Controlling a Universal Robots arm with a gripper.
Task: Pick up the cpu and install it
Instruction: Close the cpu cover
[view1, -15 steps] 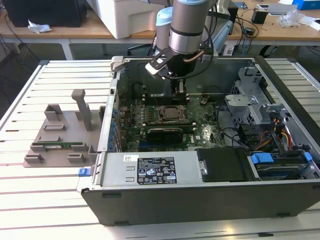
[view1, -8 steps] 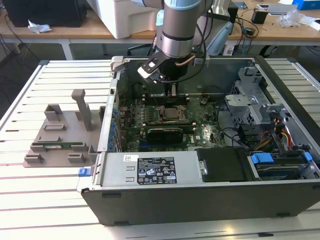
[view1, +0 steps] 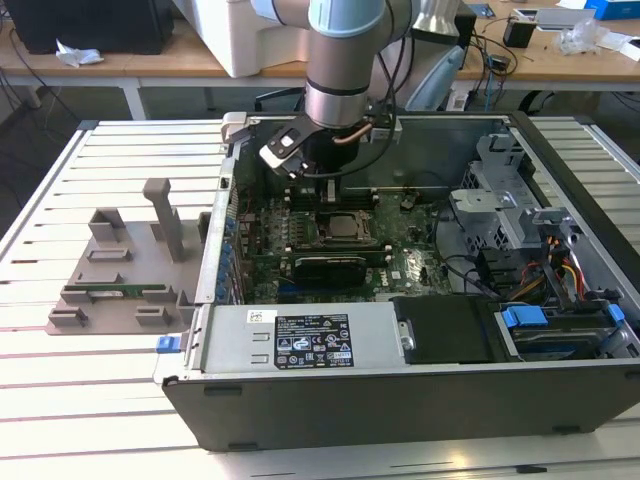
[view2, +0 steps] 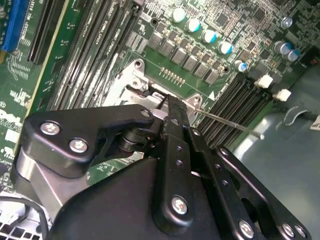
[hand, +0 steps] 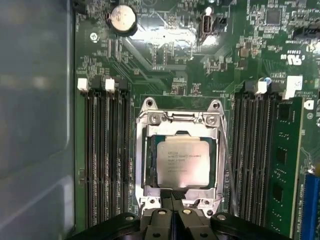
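The cpu lies flat in the socket, the empty gripper is squeezed together just beside it, and it looks light, stiff, easy to hurt, best held by its edges.

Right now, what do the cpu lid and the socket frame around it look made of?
cpu: metal top plate by the look, matte silvery-grey, with a soft even sheen and faint print.
socket frame: likely bare stamped steel, brighter and glossier, catching hard highlights at its corners and screw heads.
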